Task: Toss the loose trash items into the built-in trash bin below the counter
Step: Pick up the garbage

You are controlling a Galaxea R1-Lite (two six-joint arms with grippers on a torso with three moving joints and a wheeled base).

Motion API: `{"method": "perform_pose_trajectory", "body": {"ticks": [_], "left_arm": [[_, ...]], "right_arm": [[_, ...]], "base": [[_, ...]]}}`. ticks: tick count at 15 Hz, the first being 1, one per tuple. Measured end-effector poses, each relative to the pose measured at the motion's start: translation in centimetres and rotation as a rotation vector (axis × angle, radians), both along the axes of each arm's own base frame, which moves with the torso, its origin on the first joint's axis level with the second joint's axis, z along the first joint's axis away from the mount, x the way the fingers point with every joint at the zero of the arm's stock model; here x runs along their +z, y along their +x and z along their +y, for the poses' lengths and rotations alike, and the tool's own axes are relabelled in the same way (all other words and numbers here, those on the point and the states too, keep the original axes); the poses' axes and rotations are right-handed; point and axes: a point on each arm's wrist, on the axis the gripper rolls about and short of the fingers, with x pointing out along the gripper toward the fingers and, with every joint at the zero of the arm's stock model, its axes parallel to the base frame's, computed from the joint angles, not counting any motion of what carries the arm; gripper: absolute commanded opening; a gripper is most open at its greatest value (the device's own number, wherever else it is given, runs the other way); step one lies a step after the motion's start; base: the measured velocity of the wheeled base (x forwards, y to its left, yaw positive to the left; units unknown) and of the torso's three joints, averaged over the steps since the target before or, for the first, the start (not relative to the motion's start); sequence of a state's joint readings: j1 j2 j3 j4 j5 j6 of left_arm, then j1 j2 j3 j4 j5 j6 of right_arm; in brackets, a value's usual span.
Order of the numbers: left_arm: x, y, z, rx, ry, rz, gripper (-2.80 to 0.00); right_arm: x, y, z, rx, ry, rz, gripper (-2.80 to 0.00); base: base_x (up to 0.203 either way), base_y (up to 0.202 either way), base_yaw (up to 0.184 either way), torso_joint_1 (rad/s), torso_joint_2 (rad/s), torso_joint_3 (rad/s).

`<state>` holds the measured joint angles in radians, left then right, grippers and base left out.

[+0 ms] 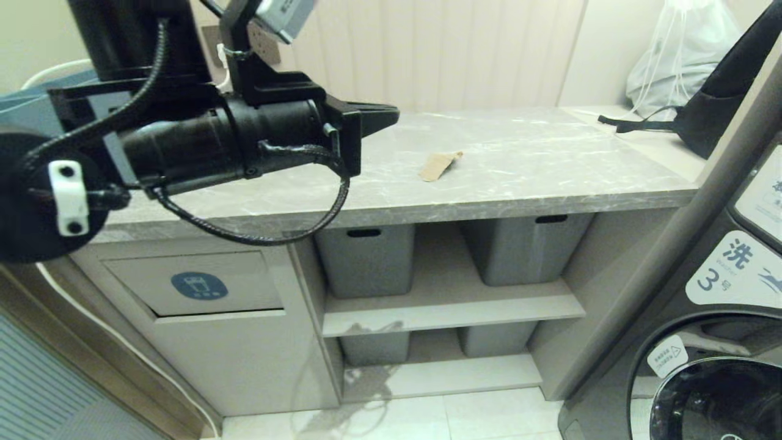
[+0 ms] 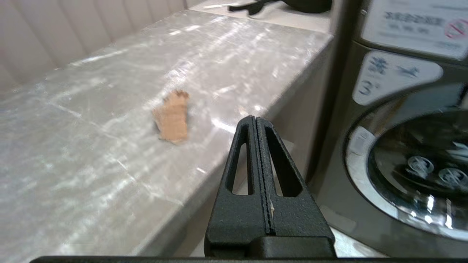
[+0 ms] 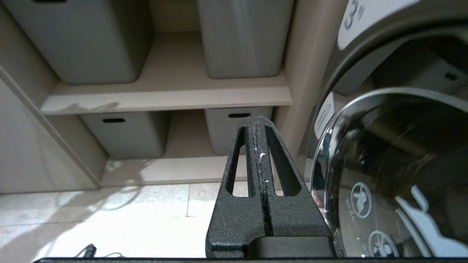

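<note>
While the left claw (image 1: 391, 116) hangs over the counter (image 1: 550, 177) with its jaws pressed together and empty, the tan paper scrap (image 1: 438, 165) lies flat on the marble, near the tips, toward the robot's right and apart from them. Below, the trash bin flap (image 1: 195, 284) sits under the counter's left end. Down low, the right claw (image 3: 256, 122) is closed too, facing the grey tubs (image 3: 120, 131).

Beige ribbed wall (image 1: 464, 55), pale tiled floor (image 1: 427, 418), washing machine (image 1: 721, 342).
</note>
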<state>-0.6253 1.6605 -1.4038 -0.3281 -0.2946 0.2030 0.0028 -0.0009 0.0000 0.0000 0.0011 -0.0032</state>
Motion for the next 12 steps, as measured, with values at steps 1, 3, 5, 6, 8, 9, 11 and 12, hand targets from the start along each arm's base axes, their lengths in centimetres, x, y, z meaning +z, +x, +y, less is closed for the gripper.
{"method": "perform_pose_trajectory", "body": {"ticks": [1,3,5,6,8,9,11,12], "left_arm": [[-0.2,0.7,-0.5,0.01,0.003,0.005,-2.8],[-1.0,2.3,-1.5,0.022,0.021,0.03,-2.8],[-1.6,3.9,-2.6,0.039,0.044,0.053,-2.8],[-1.9,4.9,-3.3,0.051,0.052,0.055,-2.8],[-2.5,6.9,-4.7,0.074,0.057,0.048,-2.8],[-2.9,8.1,-5.5,0.088,0.056,0.04,-2.8],[-3.8,10.2,-7.0,0.115,0.051,0.023,-2.8],[-4.9,11.1,-7.6,0.124,0.059,0.03,-2.8]], "right_arm": [[0.0,0.0,0.0,-0.001,0.001,0.0,-2.8],[0.0,0.0,0.0,0.0,0.003,-0.002,-2.8],[0.0,0.0,0.0,0.0,0.003,-0.001,-2.8],[0.0,0.0,0.0,0.0,0.003,-0.001,-2.8],[0.0,0.0,0.0,0.0,0.004,-0.001,-2.8],[0.0,0.0,0.0,0.0,0.004,-0.001,-2.8],[0.0,0.0,0.0,-0.001,0.004,-0.001,-2.8],[0.0,0.0,0.0,0.0,0.004,0.0,-2.8]], "base": [[0.0,0.0,0.0,0.222,-0.5,-0.28],[0.0,0.0,0.0,0.175,-0.39,-0.217],[0.0,0.0,0.0,0.062,-0.13,-0.071],[0.0,0.0,0.0,0.029,-0.05,-0.027],[0.0,0.0,0.0,0.0,0.0,0.0],[0.0,0.0,0.0,0.0,0.0,0.0],[0.0,0.0,0.0,0.0,0.0,0.0],[0.0,0.0,0.0,0.0,0.0,0.0]]}}
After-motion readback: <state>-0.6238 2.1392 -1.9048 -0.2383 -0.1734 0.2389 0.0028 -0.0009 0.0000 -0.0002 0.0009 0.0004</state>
